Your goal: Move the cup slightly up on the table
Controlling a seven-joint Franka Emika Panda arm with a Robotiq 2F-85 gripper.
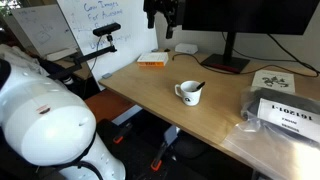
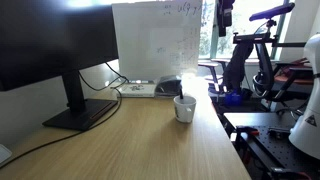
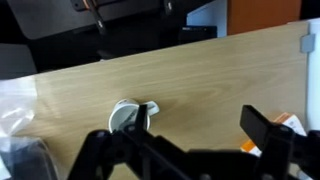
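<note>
The cup point(image 1: 188, 93) is a small white mug with a side handle, a white inside and a thin dark stick poking out. It stands upright on the light-brown table point(image 1: 150, 95), near the middle. It also shows in an exterior view point(image 2: 184, 108) and in the wrist view point(image 3: 129, 116). My gripper point(image 1: 164, 22) hangs high above the table, well above the cup and off to one side, and shows at the top of an exterior view point(image 2: 222, 14). In the wrist view its jaws point(image 3: 185, 140) are spread wide and hold nothing.
A black monitor point(image 1: 240, 25) on a stand point(image 2: 80, 115) is at the table's back. An orange and white box point(image 1: 152, 61), a dark labelled bag point(image 1: 285, 115), a thin booklet and a small white device lie on the table. A whiteboard point(image 2: 160, 40) stands behind.
</note>
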